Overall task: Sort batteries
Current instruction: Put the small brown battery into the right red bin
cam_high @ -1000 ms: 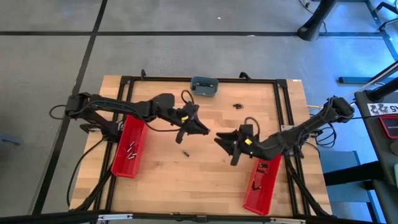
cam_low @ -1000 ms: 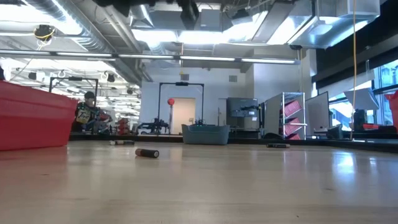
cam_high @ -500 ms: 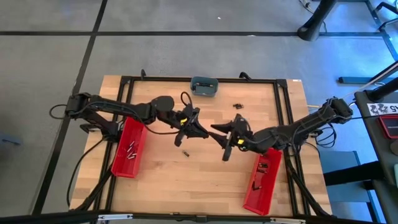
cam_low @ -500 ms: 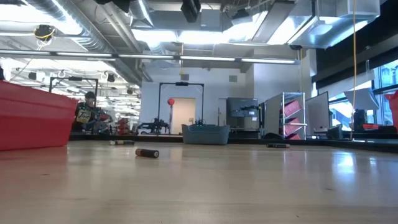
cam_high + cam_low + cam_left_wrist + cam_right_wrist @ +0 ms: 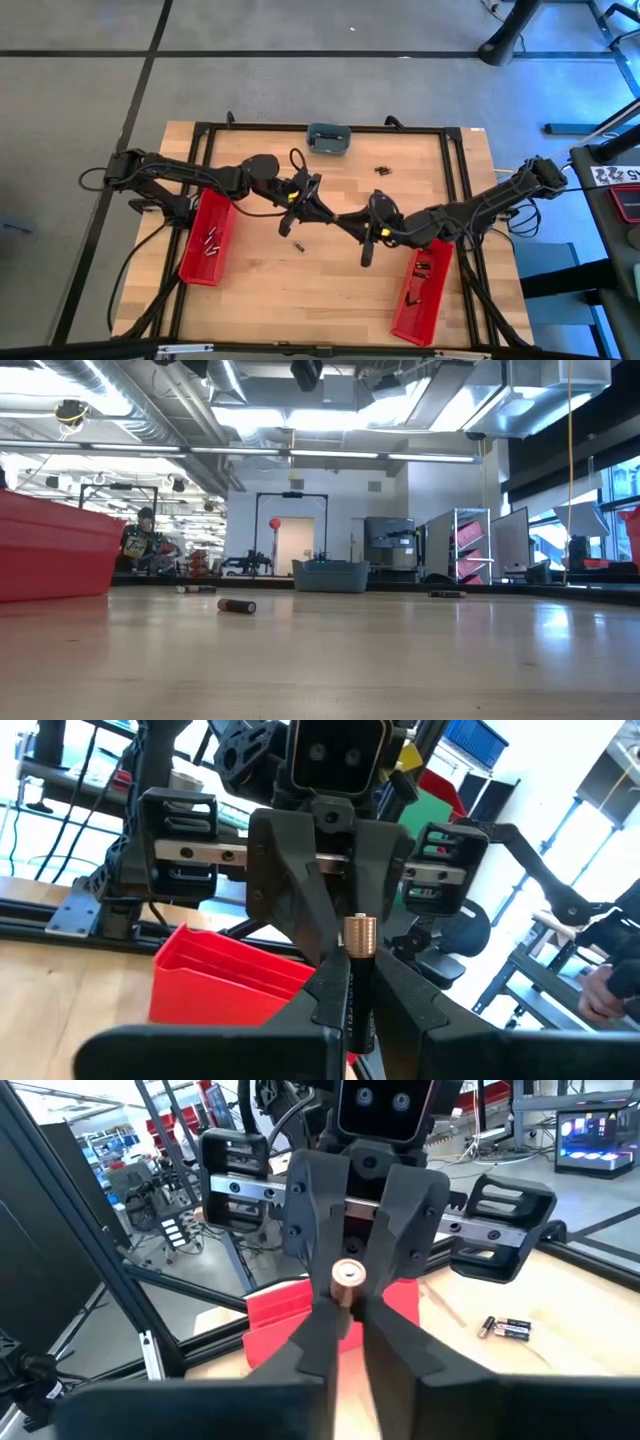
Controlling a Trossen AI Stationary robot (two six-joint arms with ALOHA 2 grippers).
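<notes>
Counter (image 5: 330, 290), from above: dish (image 5: 328, 139) at 12 o'clock edge. Left bin (image 5: 208, 238) at 9 o'clock, batteries (image 5: 211, 243) inside; right bin (image 5: 422, 295) at 4 o'clock. Loose battery (image 5: 298, 246) near centre; three batteries (image 5: 381, 170) toward 1 o'clock. Left gripper (image 5: 325, 212) and right gripper (image 5: 352, 217) meet at centre, one battery (image 5: 358, 980) between both jaws.

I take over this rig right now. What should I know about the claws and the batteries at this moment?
Left claw: shut on the held battery, mid-table.
Right claw: meets it tip to tip and looks shut on the same battery; a handover seems to be under way.
Done: several batteries lie in the left red bin and in the right red bin.
Left: one loose battery near the table's middle and a small far group at the far side.
</notes>
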